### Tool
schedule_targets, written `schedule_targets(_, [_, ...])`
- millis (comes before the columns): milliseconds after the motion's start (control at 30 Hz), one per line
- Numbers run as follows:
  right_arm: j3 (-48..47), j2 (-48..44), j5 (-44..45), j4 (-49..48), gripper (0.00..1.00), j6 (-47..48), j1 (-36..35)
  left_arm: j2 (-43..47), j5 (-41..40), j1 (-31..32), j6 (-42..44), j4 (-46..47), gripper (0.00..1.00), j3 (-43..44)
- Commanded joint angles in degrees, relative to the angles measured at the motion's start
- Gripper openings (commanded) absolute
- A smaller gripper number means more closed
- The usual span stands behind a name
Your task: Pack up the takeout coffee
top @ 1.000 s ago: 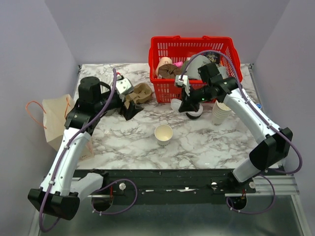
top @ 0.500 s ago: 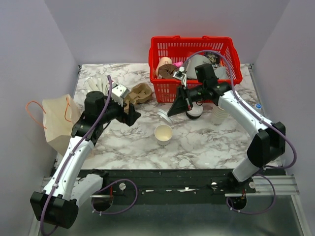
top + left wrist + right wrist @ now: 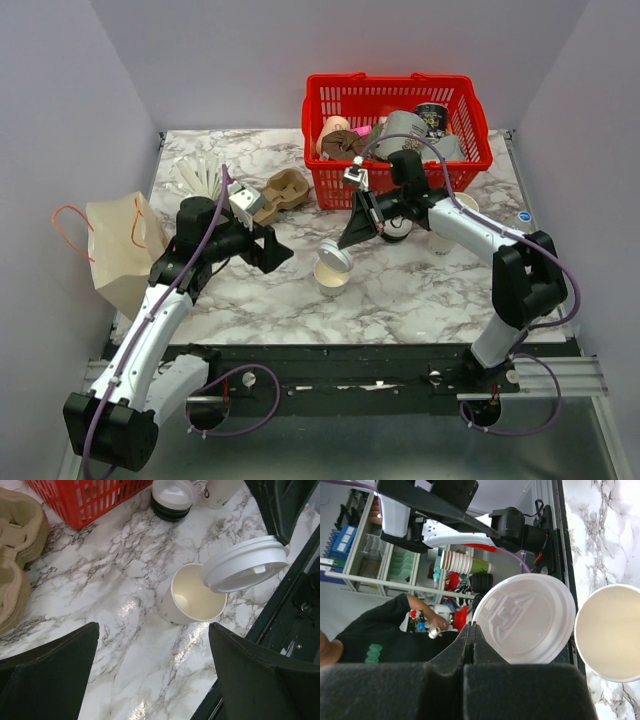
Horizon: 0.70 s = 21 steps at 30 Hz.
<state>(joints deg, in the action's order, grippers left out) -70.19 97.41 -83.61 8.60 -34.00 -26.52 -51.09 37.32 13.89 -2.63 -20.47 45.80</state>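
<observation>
Landmark: red basket at the far edge of the marble table.

- Paper cup stands upright and lidless on the table, in front of the basket's left corner, well apart from it.
- Right gripper: fingers pressed together on the edge of the white lid. The lid is tilted over the basket-side rim of the cup (cannot tell whether it touches).
- Left gripper: jaws wide apart, holding nothing, left of the basket's front and level with the cup.
- Brown paper bag lies far left of the basket, at the table's edge.
- Pulp cup carriers sit just beside the basket's left wall.
</observation>
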Motion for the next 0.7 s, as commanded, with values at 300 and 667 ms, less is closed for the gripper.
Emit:
schedule_targets(300, [3.1,4.1,1.8,-3.3,0.01,-2.2,-1.4,-3.1,7.0,1.2,-5.5,11.9,0.98,-6.0])
schedule_targets(667, [5.7,5.2,3.3,-6.7,0.02,-3.7,-2.7,-3.7,7.8,3.9,-5.5,16.6,0.98,-10.4])
